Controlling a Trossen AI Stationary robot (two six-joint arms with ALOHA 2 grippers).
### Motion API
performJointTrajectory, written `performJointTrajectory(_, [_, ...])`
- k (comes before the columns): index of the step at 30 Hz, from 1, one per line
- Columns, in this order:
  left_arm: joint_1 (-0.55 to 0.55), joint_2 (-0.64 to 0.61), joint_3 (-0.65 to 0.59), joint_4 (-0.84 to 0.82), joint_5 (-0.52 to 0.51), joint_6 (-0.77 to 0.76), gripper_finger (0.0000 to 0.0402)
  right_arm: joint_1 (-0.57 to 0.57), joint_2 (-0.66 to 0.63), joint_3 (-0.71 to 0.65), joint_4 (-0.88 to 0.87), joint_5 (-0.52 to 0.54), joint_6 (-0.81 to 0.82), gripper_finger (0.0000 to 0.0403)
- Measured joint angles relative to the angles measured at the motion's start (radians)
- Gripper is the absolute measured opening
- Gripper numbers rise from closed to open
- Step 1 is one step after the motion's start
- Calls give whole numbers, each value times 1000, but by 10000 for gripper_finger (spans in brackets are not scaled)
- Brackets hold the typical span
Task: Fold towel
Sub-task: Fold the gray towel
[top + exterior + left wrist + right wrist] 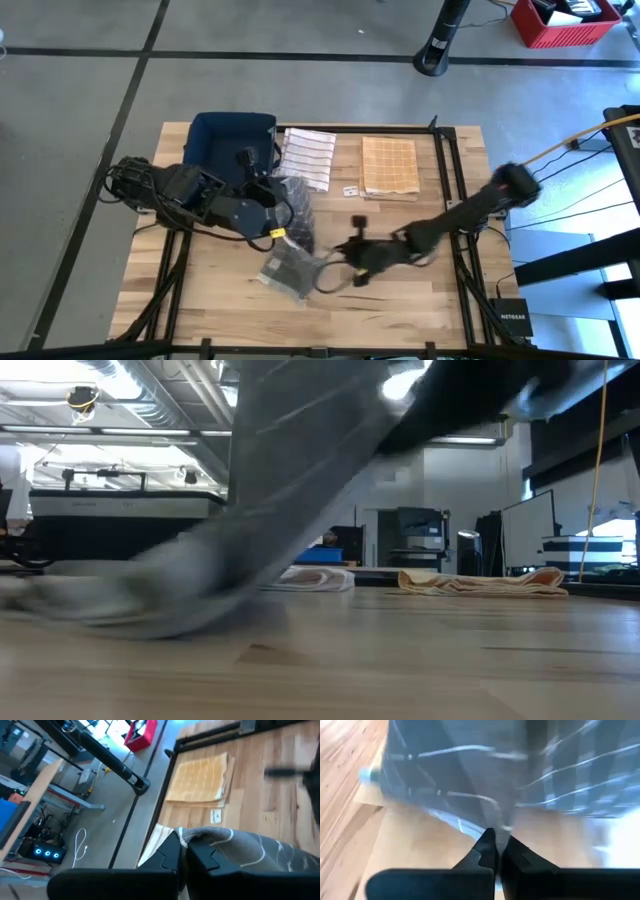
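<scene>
A grey towel (291,268) with thin white lines hangs from my left gripper (287,203), which is shut on it above the table's left middle. The towel's lower end (120,600) lies on the wood. My right gripper (340,257) comes in low from the table's right and is shut on the towel's near right edge. In the low view the towel (290,460) fills the foreground as a blurred slanting sheet. My left gripper pinches the towel's upper edge (200,836) between its two fingers, slanting down from the table's left. The cloth hangs below the fingers with its lower end on the table. My right gripper pinches a lower edge of the towel (492,827) between its fingertips, slanting down from the table's right. From there the cloth runs up and away from the fingers; one layer or several, I cannot tell.
A folded white striped towel (306,156) and a folded tan checked towel (388,167) lie at the table's far side, with a small tag (351,190) between them. A dark blue bin (232,140) stands at the far left. Bare wood (420,300) lies at the near right.
</scene>
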Motion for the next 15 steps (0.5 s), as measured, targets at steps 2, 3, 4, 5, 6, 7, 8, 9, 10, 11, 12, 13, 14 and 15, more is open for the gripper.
performJointTrajectory(2, [-3, -10, 19, 2, -5, 10, 4, 43, -109, 4, -104, 96, 0, 6])
performJointTrajectory(3, [-4, -13, 32, 8, -9, 18, 2, 62, -158, 13, -160, 136, 0, 4])
performJointTrajectory(4, [-4, -18, 47, 11, -19, 23, 2, 83, -210, 30, -214, 179, 6, 5])
performJointTrajectory(5, [-4, -19, 67, 10, -27, 27, 2, 102, -254, 53, -262, 219, 16, 5])
performJointTrajectory(6, [-4, -19, 92, 10, -38, 33, 2, 119, -297, 77, -300, 254, 25, 6])
performJointTrajectory(7, [-4, -19, 118, 12, -47, 49, 3, 135, -336, 108, -335, 288, 26, 6])
performJointTrajectory(8, [-5, -19, 142, 19, -54, 60, 4, 148, -369, 140, -369, 314, 24, 5])
performJointTrajectory(9, [-5, -19, 165, 31, -58, 82, 4, 159, -395, 173, -404, 335, 19, 4])
performJointTrajectory(10, [-5, -19, 190, 43, -58, 100, 4, 168, -415, 210, -441, 352, 7, 4])
performJointTrajectory(11, [-5, -19, 215, 55, -59, 119, 4, 171, -429, 248, -476, 364, 2, 4])
performJointTrajectory(12, [-5, -19, 239, 69, -59, 137, 2, 170, -439, 289, -503, 379, -7, 5])
performJointTrajectory(13, [-5, -19, 263, 86, -59, 158, 2, 170, -445, 333, -532, 394, -23, 6])
performJointTrajectory(14, [-5, -22, 272, 111, -60, 173, 2, 169, -450, 378, -553, 402, -35, 6])
performJointTrajectory(15, [-5, -37, 264, 147, -66, 197, 2, 168, -453, 422, -573, 415, -53, 6])
